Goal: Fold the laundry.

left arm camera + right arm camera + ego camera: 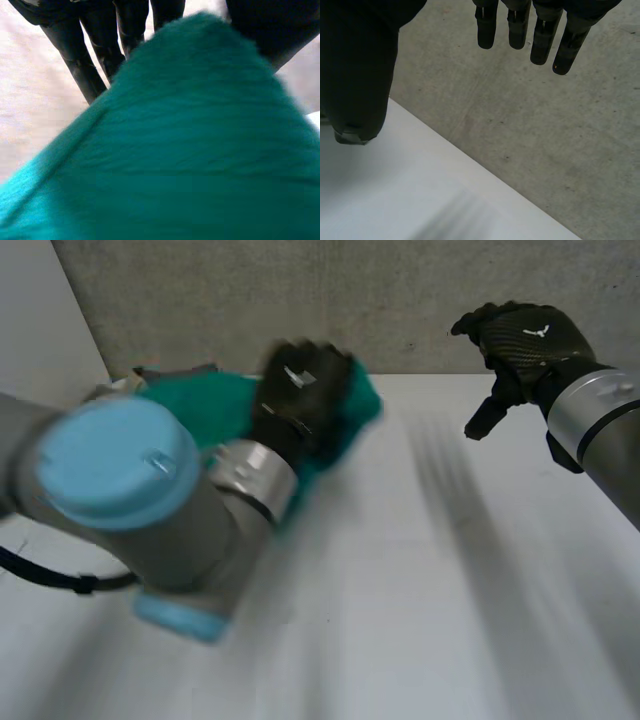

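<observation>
Now the left hand is moving with the cloth raised, left of the bench's middle; its grip I cannot tell. The right hand hangs open, empty. Best to spread the cloth flat first.

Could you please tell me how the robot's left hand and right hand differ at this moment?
The left hand has the green cloth under its palm; the right hand touches nothing. The left hand is over the table's left half; the right hand hangs at the far right, fingers straight and empty. Both are black.
</observation>
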You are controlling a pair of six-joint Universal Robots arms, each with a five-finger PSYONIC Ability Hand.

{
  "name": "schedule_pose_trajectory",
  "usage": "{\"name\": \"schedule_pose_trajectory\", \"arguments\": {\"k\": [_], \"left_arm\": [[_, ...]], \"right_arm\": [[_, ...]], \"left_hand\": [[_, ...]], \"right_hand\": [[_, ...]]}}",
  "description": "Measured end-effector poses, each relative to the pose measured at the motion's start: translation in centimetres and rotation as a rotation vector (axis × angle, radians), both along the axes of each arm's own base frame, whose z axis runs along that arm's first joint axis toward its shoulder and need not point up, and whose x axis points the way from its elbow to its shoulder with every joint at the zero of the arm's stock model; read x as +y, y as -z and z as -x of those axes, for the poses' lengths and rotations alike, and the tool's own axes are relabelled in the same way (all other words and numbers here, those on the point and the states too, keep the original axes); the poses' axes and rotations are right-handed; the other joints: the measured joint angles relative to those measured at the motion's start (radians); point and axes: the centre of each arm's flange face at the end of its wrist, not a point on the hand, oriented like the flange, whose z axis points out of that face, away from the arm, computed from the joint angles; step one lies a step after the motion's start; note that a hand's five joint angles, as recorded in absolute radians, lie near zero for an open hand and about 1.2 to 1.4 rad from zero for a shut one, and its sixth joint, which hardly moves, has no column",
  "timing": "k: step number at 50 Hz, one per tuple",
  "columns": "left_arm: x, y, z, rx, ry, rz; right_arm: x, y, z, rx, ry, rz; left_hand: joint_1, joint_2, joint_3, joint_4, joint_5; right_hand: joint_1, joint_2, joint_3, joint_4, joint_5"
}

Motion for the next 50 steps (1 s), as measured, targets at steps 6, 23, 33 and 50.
{"name": "schedule_pose_trajectory", "arguments": {"k": [6, 23, 33, 50], "left_arm": [[3.2, 4.4, 2.7, -0.084, 0.099, -0.109], [-3.4, 2.0, -4.9, -0.116, -0.145, -0.151], [-5.0, 6.2, -10.0, -0.277, -0.213, -0.330], [-4.9, 12.9, -12.4, -0.418, -0.229, -0.461]], "right_arm": [[-0.5, -0.4, 0.8, -0.003, 0.024, 0.009], [0.2, 1.6, 1.0, 0.266, -0.024, -0.033], [5.6, 7.6, -1.4, 0.508, -0.268, -0.179], [8.2, 16.1, -3.9, 0.529, -0.359, -0.139]], "left_hand": [[-0.826, -0.808, -0.804, -0.810, -0.790], [-0.829, -0.840, -0.832, -0.842, -0.810], [-0.825, -0.838, -0.832, -0.840, -0.810], [-0.682, -0.724, -0.726, -0.723, -0.712]], "right_hand": [[0.000, 0.000, 0.000, 0.000, 0.000], [0.000, 0.000, 0.000, 0.000, 0.000], [0.000, 0.000, 0.000, 0.000, 0.000], [0.149, 0.179, 0.176, 0.155, 0.151]]}}
